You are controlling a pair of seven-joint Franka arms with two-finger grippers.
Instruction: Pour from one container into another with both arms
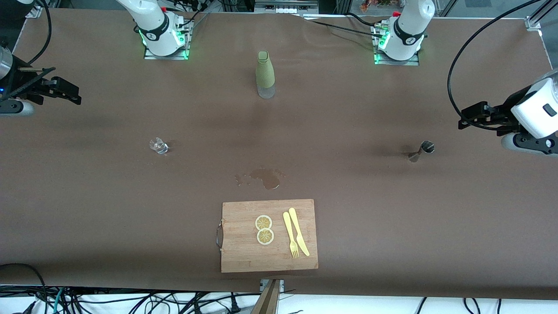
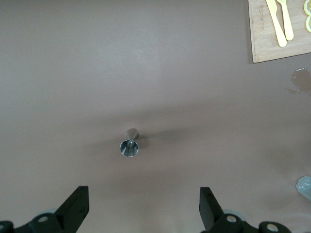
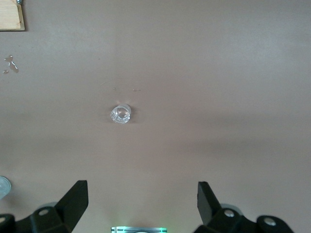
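Pouring appears not started: your left gripper (image 2: 141, 213) and right gripper (image 3: 141, 211) hang spread wide, empty, above the table; jigger (image 1: 422, 151) and glass (image 1: 158, 145) stand ungrasped, well apart

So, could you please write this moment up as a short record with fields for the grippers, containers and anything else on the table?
left gripper: open, empty, in the air over the table's left-arm end
right gripper: open, empty, in the air over the table's right-arm end
metal jigger: upright, toward the left arm's end
small glass: on the table toward the right arm's end
green bottle: upright, between the two bases
spill: wet patch between bottle and cutting board
cutting board: nearest the front camera, holding two lemon slices, fork, knife
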